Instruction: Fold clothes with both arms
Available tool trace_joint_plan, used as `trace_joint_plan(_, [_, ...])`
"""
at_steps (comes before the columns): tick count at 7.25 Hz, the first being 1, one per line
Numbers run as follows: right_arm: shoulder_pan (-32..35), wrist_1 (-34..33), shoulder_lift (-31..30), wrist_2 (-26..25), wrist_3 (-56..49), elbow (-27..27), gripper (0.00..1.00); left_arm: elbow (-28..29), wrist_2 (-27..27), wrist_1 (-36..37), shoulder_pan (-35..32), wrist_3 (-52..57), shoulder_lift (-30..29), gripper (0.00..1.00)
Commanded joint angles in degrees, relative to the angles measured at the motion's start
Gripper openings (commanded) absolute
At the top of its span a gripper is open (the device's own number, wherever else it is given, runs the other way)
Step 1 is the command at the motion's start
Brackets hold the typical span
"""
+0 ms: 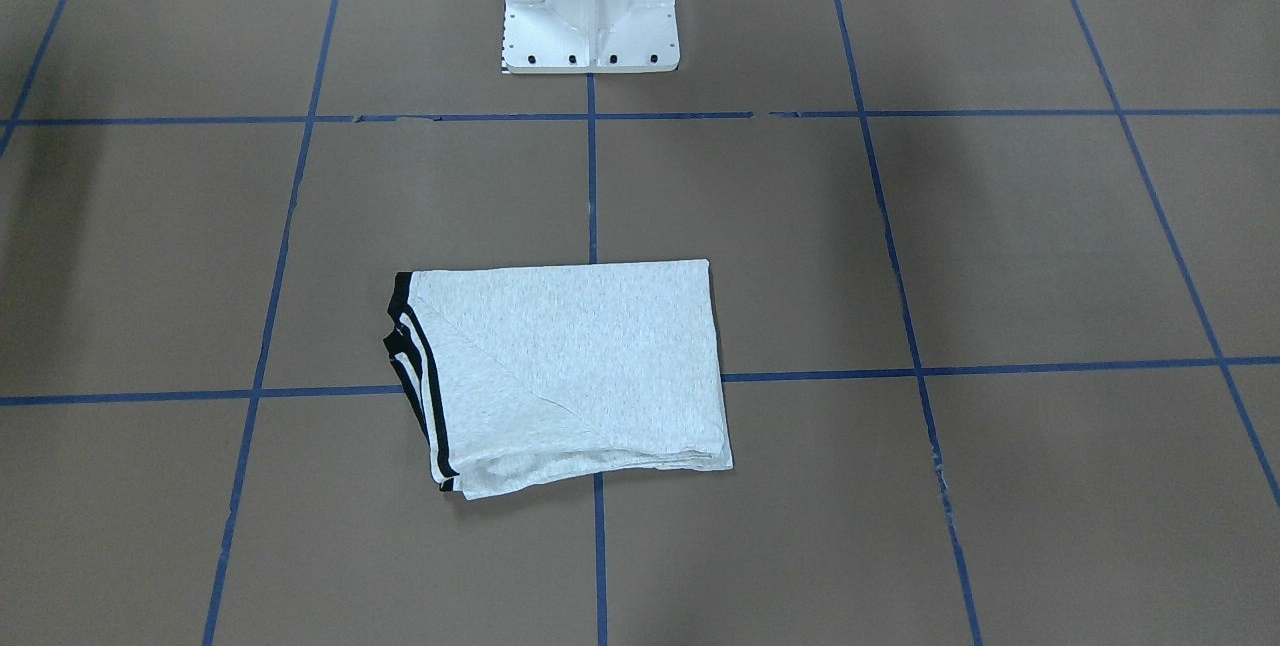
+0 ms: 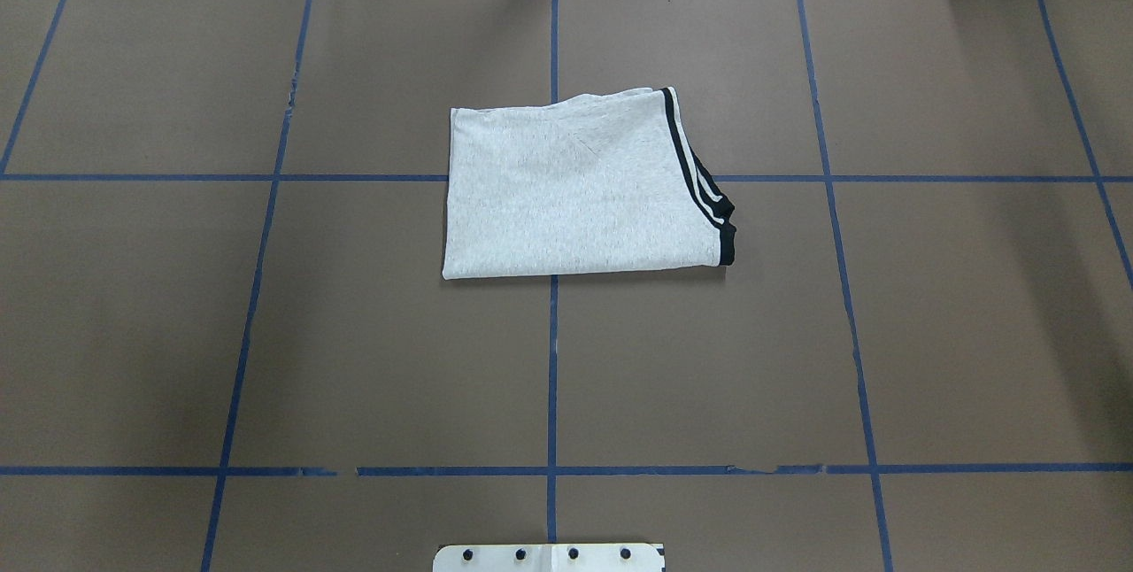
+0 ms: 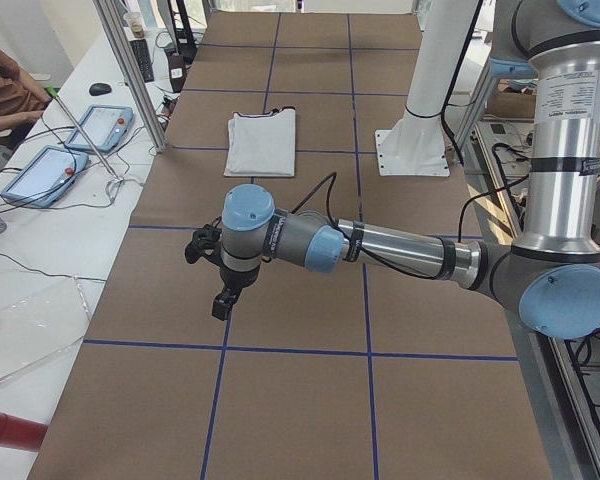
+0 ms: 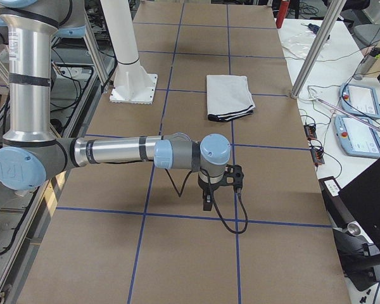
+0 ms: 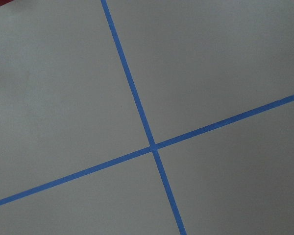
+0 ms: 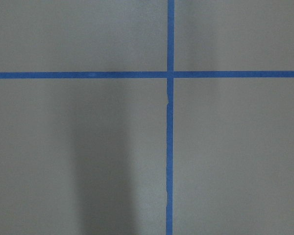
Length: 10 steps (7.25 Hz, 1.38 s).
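The light grey T-shirt [image 1: 570,366] lies folded into a rectangle in the middle of the brown table, with its black-striped shoulder edges at one side. It also shows in the overhead view [image 2: 575,187] and small in the side views [image 3: 262,140] [image 4: 229,96]. Its print and collar are hidden inside the fold. My left gripper [image 3: 220,305] hangs above bare table far from the shirt, near the left end. My right gripper [image 4: 207,202] hangs above bare table near the right end. I cannot tell whether either is open or shut. Both wrist views show only table and tape.
The white base pedestal [image 1: 590,6] stands behind the shirt. Blue tape lines [image 2: 552,359] divide the table into squares. Operator tables with tablets [image 3: 40,170] [image 4: 361,101] and cables run along the far side; a person's arm [image 3: 5,85] shows there.
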Motion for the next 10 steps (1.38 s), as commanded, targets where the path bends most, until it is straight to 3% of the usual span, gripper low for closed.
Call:
trace_joint_plan(1, [-0.05, 0.13, 0.82, -0.03, -0.06, 0.56, 1.0, 0.83, 0.27, -0.59, 0.15, -6.3, -1.85, 1.0])
trace_joint_plan(10, [0.04, -0.22, 2.14, -2.22, -0.15, 0.65, 1.0, 3.65, -0.09, -0.59, 0.06, -6.59, -1.16, 1.0])
